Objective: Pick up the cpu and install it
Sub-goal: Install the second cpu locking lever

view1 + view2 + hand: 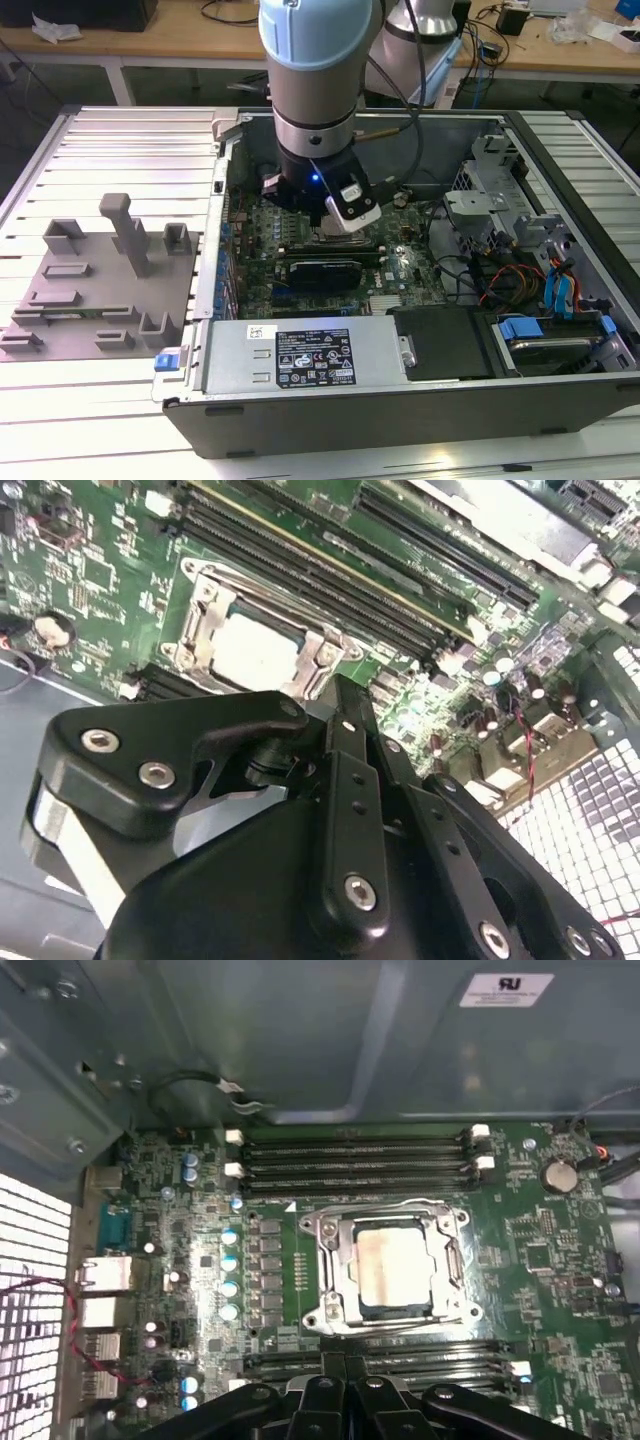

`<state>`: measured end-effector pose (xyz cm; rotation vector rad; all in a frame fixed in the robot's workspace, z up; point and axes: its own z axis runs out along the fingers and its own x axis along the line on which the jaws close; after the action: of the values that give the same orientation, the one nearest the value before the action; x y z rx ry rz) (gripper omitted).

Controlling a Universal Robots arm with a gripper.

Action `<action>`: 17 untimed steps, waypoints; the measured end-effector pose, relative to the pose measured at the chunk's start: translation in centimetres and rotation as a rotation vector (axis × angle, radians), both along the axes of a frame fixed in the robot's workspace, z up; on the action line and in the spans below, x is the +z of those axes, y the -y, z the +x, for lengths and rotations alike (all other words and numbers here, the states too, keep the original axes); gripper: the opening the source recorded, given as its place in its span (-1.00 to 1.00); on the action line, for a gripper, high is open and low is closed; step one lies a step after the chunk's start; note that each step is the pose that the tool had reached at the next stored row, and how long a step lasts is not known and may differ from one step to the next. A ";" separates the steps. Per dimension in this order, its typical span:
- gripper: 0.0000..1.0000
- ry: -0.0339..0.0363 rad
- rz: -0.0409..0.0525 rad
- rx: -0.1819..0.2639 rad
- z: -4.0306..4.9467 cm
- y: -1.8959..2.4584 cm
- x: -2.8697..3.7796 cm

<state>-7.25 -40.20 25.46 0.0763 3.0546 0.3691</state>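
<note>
The cpu (390, 1265), a pale silvery square, lies flat inside the metal socket frame (322, 1228) on the green motherboard; the second wrist view has the cpu (255, 650) there too. My gripper (348, 1360) hovers above the board beside the socket, apart from the chip. Its black fingers (342, 740) are pressed together with nothing between them. In the exterior view the gripper (328, 228) hangs inside the open computer case over the middle of the motherboard.
Black memory slots (360, 1155) run along both sides of the socket. The case (330, 415) also holds a power supply (305, 355), drive cages (490, 200) and loose cables (520, 275). A grey fixture plate (100, 290) lies at the exterior view's left.
</note>
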 end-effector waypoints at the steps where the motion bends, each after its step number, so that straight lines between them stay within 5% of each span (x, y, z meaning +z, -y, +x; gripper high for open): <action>1: -0.79 -0.0005 -0.0035 -0.002 0.21 0.00 0.00; 7: -0.79 -0.0035 -0.0309 -0.013 1.66 -0.04 0.00; 10: -0.79 -0.0040 -0.0439 -0.016 2.45 -0.40 -0.01; 17: -0.79 -0.0038 -0.0734 -0.016 2.95 -3.47 -0.03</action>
<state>-4.30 -36.73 25.42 0.0978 3.0656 0.2558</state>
